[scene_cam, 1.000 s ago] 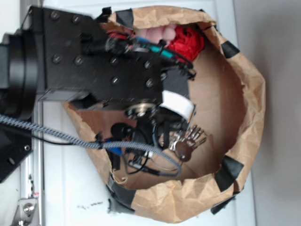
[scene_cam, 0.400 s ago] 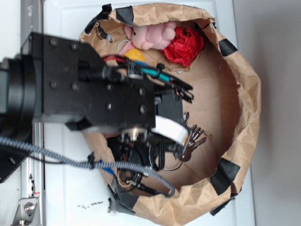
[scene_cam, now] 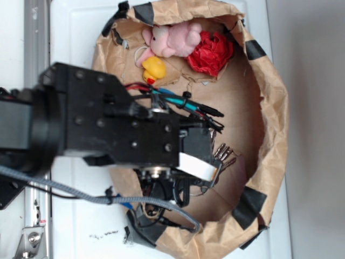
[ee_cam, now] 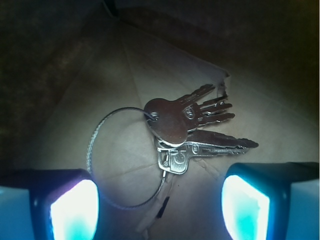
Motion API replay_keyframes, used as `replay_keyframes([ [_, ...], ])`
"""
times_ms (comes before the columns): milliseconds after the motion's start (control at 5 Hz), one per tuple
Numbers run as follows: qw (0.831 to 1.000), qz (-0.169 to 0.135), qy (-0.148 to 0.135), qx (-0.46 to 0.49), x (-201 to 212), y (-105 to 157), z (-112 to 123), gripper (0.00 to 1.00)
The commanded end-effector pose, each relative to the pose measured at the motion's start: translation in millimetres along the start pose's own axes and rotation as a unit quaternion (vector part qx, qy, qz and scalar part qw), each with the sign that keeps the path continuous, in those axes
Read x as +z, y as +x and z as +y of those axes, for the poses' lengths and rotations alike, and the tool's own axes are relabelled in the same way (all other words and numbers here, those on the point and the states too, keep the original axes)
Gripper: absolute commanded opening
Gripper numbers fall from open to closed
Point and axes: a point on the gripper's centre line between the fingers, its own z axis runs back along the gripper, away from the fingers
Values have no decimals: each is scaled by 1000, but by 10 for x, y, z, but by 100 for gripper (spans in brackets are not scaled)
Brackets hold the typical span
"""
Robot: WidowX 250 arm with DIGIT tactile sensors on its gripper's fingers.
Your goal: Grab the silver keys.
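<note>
- Two views are examined, the exterior view first.
- Exterior view: a crumpled brown paper enclosure (scene_cam: 280,135), patched with black tape, stands on a white table (scene_cam: 75,32). Its floor is brown cardboard.
- The black robot arm (scene_cam: 108,129) reaches into the enclosure from the left and covers much of its lower half.
- The bunch of silver-grey metal keys (scene_cam: 225,155) shows only as a few blade tips just beyond the arm's white-banded end, on the floor near the right wall.
- The black gripper (scene_cam: 207,171) is largely hidden under the arm here; its opening cannot be told from this view.
- A pink plush toy (scene_cam: 175,39), a small yellow toy duck (scene_cam: 154,68) and a crumpled red object (scene_cam: 211,51) lie at the far end, well apart from the keys.
- Wrist view: the keys (ee_cam: 187,131) lie fanned on the cardboard, joined to a thin wire ring (ee_cam: 122,157) spreading to their left.
- The gripper (ee_cam: 160,206) has its two pale blue-lit fingers (ee_cam: 74,210) set wide, one at each lower corner. The key heads and part of the ring sit between and ahead of them; neither finger touches the metal.
- Assessment: approach and alignment appear done. Descent onto the bunch, closing and lifting remain. No grasp is made yet.
</note>
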Motion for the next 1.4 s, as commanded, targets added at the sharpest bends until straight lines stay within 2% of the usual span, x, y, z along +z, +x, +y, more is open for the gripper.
replay_keyframes([
  [0, 999, 4, -35, -32, 57, 47, -201, 100],
  [200, 995, 9, -97, -36, 230, 52, -144, 100],
  [400, 994, 15, -104, -35, 206, 78, -158, 100],
  [600, 996, 22, -73, -45, 8, 48, -218, 100],
  [1000, 991, 33, -111, -65, -37, -29, -358, 100],
  [1200, 990, 35, -115, -68, -54, -36, -376, 100],
])
